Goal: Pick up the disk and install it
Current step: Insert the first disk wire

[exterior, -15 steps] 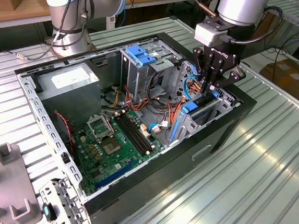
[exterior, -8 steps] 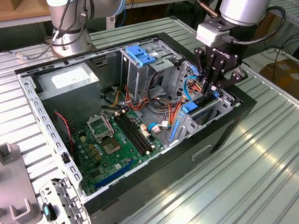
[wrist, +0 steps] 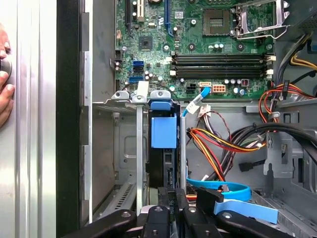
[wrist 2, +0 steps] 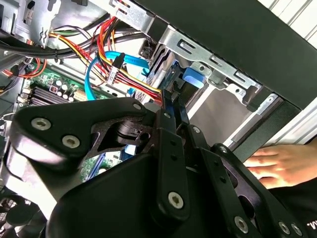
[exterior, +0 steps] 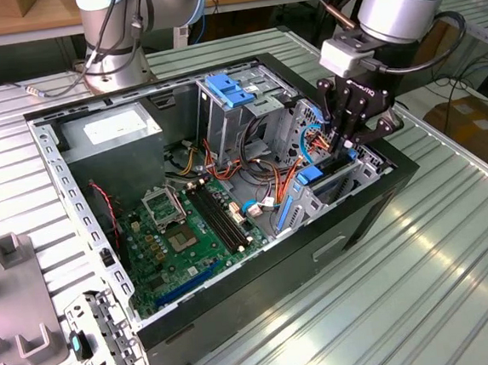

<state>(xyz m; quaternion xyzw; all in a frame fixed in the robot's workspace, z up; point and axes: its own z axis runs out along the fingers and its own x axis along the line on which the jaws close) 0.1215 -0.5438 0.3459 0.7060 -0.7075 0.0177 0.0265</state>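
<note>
The disk (wrist: 162, 166) stands on edge inside the drive bay at the front corner of the open computer case (exterior: 261, 275). Its dark narrow side and the blue rail tab (wrist: 163, 131) face the first wrist camera. In the exterior view that blue tab (exterior: 312, 175) shows in the bay on the exterior view's right. My gripper (exterior: 346, 144) hangs right over this bay. Its black fingers (wrist 2: 171, 106) are nearly shut with a small gap between them, and the gripper (wrist: 173, 192) meets the disk's near end. Whether they pinch any part of it is hidden.
A person's hand (wrist 2: 277, 163) rests on the table beside the case wall. Orange, red and blue cables (wrist: 223, 144) crowd the space beside the bay. The motherboard (exterior: 184, 230), a grey power supply (exterior: 111, 130) and a blue-latched cage (exterior: 230, 90) occupy the case.
</note>
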